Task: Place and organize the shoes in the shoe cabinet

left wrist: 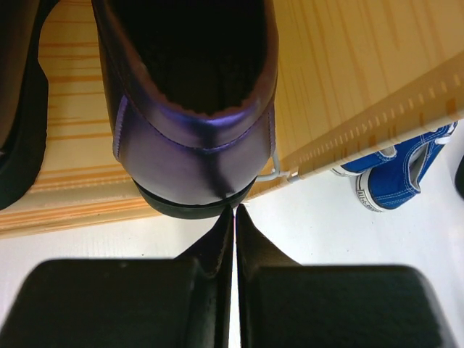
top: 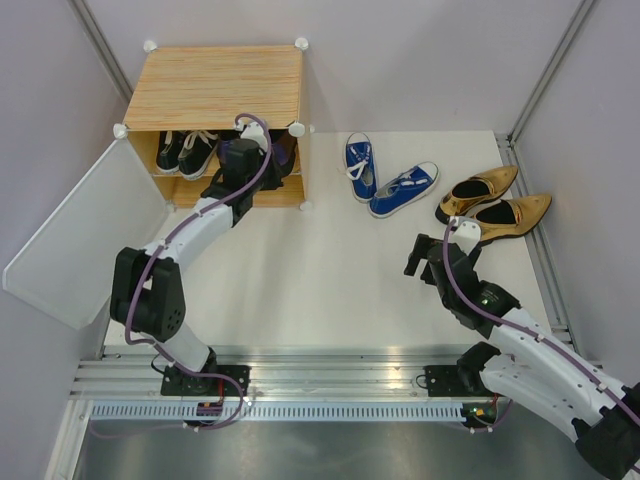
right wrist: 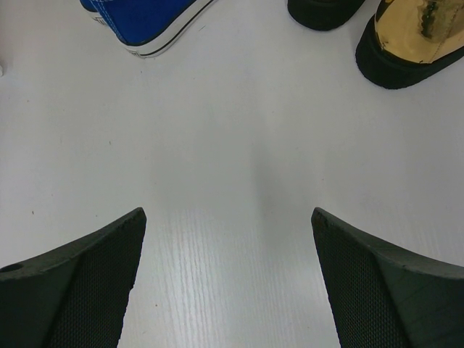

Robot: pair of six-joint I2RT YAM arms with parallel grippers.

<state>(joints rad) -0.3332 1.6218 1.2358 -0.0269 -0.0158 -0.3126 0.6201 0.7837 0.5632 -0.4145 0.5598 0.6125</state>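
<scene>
Left end effector (left wrist: 235,214): fingers pressed together, nothing between them. Tips sit right at the back of a purple heel (left wrist: 192,145), by its black sole edge; can't tell if touching. That shoe stands on a wood shelf (left wrist: 341,65) of the shoe cabinet (top: 215,85), back end overhanging the shelf's front lip, toe pointing inward. Which shelf: can't tell. A 2nd dark shoe (left wrist: 18,109) at left edge of the wrist view, beside it on the same board; type unclear.

Overhead view: cabinet in upper left of frame, door panel (top: 85,235) swung open to the left. My left arm reaches into the right half of the front opening. Black sneakers (top: 198,152), white laces, side by side in the left half.

Out on the table (top: 300,270): blue sneakers (top: 403,188), upper centre, just right of the cabinet, lying in a rough V. Gold heels (top: 525,210), upper right, side by side, approx. parallel.

Right end effector (right wrist: 228,214): fingers spread wide, empty, over bare table below the gold heels in the overhead frame. Its wrist view has a blue sneaker's sole at top left and a gold heel at top right, both short of my fingertips.
</scene>
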